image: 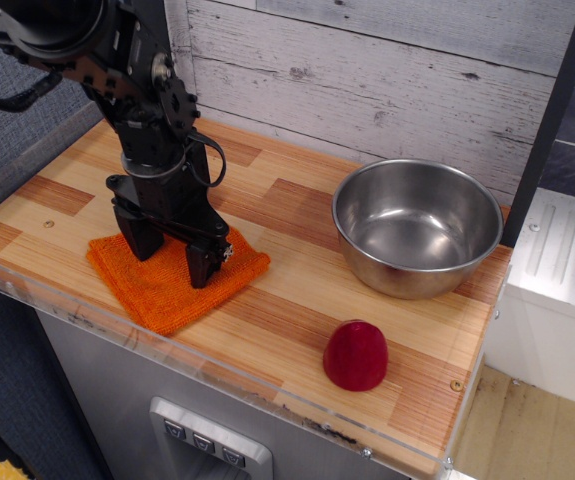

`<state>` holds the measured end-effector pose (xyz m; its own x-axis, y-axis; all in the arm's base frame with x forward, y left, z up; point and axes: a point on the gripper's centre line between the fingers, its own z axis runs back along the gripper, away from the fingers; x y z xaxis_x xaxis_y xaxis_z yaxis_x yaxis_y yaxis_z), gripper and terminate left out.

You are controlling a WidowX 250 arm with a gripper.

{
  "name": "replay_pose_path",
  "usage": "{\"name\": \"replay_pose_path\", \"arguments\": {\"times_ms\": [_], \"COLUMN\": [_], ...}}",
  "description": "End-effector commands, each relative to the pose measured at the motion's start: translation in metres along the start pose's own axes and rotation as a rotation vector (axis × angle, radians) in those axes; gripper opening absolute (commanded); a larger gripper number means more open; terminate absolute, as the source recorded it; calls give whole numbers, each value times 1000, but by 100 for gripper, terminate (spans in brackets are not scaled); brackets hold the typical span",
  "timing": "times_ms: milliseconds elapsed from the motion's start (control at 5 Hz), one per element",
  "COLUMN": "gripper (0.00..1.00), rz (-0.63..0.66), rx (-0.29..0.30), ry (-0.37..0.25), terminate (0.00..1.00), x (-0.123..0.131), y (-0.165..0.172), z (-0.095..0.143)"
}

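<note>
Two fingers of the hand (174, 257) are spread apart and pressed down onto the cloth (172, 282), left of centre on the bench (287, 290); nothing is gripped. The cloth looks soft, light, limp: best pinched at an edge or fold.

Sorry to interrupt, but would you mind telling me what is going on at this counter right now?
A black robot arm has its gripper open and pressed down onto an orange cloth near the front left edge of the wooden counter, one finger on each side of the cloth's middle. To the right stands an empty steel bowl, and a red rounded object sits near the front edge.
</note>
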<state>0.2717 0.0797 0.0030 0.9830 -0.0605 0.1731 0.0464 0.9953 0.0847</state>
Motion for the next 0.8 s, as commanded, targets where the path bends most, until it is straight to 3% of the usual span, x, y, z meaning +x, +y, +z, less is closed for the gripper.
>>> {"name": "replay_pose_path", "arguments": {"times_ms": [0, 600], "gripper": [100, 100], "rz": [-12, 55], "rx": [14, -8], "ry": [-53, 23], "terminate": [0, 0], "x": [-36, -56], "y": [48, 117], "z": [-10, -2]}}
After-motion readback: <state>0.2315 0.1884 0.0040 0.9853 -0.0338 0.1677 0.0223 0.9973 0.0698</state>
